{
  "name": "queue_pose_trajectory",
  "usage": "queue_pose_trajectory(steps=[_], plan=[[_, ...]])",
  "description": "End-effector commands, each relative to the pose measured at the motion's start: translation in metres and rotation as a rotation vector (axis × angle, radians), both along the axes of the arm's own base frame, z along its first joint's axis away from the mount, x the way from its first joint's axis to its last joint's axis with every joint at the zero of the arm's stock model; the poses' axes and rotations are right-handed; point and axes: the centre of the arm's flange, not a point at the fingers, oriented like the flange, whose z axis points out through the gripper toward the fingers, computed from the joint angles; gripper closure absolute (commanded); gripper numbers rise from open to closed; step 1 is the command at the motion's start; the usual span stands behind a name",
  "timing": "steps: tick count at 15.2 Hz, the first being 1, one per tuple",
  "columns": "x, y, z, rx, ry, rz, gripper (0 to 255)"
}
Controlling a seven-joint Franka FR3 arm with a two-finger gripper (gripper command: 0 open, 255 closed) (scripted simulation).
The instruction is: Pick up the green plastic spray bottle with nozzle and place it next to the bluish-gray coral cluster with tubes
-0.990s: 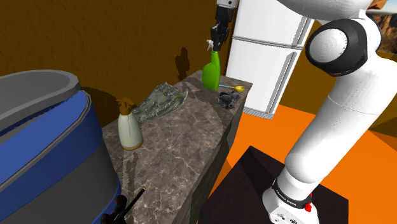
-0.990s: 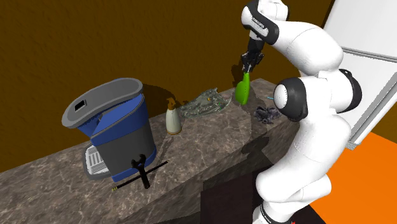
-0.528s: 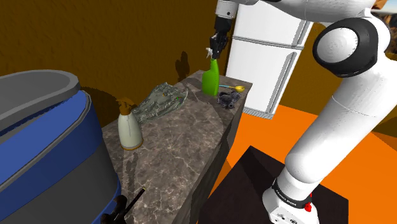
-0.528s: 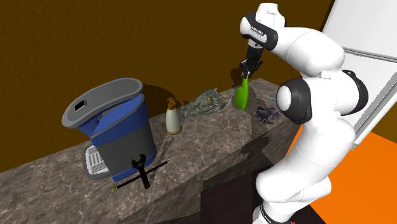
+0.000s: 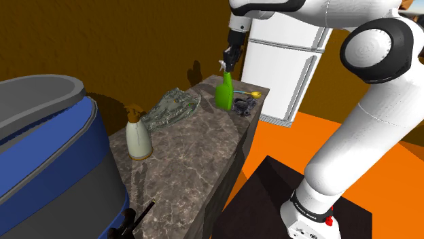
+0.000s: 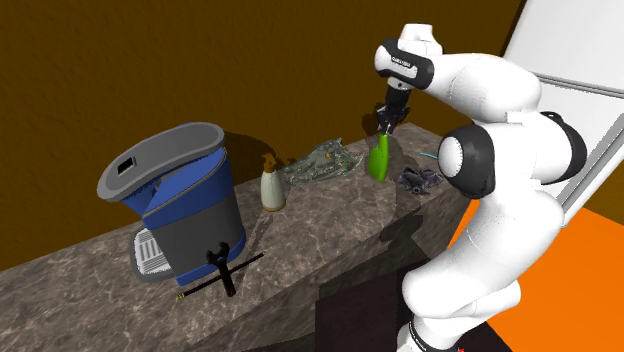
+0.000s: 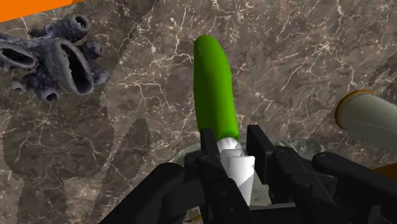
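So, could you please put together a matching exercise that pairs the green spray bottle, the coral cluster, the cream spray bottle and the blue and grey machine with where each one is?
Things:
1. green spray bottle
2. bluish-grey coral cluster
3. cream spray bottle
4. blue and grey machine

Places or states:
A. stands free in the middle of the stone counter, orange nozzle on top
B. clasped at its white neck by the gripper
C. at the shoulder view's lower left
D. lies low near the counter's edge

Pairs: 1-B, 2-D, 3-A, 4-C.
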Motion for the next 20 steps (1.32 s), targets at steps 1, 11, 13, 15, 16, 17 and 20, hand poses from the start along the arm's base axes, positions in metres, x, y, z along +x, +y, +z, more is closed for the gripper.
queue_pose_trajectory(steps=[1,11,13,15,16,17,20], plan=[[0.000,0.000,-0.010,0.000,-0.001,0.000,255],[0.000,0.000,-0.063,0.000,-0.001,0.000,255],[0.000,0.000,-0.073,0.000,-0.001,0.000,255],[0.000,0.000,-0.084,0.000,-0.001,0.000,255],[0.000,0.000,-0.089,0.000,-0.001,0.000,255],[0.000,0.000,-0.095,0.000,-0.001,0.000,255],[0.000,0.000,-0.110,0.000,-0.001,0.000,255]])
